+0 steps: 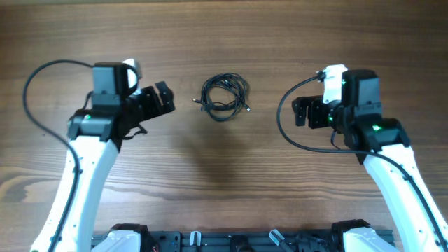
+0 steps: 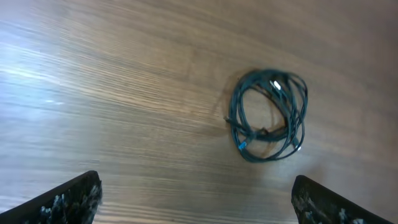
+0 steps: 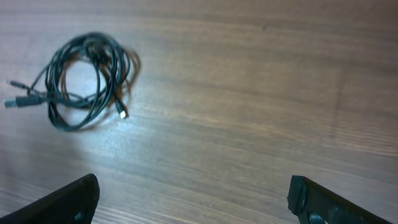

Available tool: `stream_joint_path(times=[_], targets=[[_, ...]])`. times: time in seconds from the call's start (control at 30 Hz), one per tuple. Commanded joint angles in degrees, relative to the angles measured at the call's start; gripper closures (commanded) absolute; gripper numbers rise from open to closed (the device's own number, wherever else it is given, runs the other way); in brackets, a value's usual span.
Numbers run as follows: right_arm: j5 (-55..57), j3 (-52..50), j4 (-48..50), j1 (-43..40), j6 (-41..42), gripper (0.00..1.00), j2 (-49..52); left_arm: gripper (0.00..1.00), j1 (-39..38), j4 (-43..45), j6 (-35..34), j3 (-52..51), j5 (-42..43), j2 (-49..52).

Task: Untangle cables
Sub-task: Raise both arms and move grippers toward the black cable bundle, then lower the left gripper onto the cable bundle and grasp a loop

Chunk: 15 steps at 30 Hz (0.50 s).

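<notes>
The left gripper point(image 1: 165, 99) hangs above the table point(image 1: 224, 28) with jaws spread wide, holding nothing. The right gripper point(image 1: 301, 112) is the same, wide and empty. Between them, touching neither, the cables point(image 1: 224, 96) lie on the wood as one loose coil. Seen from overhead, the coil is at 3 o'clock from the left gripper and 9 o'clock from the right. Plug ends stick out at about 8 and 4 o'clock.

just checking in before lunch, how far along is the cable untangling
Nothing looks done: the cables lie in one tangled coil. Nothing is in hand: left gripper and right gripper stand open either side, clear of it. All the untangling is left.
</notes>
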Motion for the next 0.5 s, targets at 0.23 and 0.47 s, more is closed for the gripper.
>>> stream_joint_path(times=[0.23,0.47], targets=[[-0.72,1.40,1.14,1.46,-1.05,0.00,2.27,0.05,-7.87,10.56,-3.15,1.22,3.04,7.85],[3.91,1.40,1.05,1.44,2.40,0.00,2.29,0.14,-13.22,18.91,-8.37,1.22,3.02,12.26]])
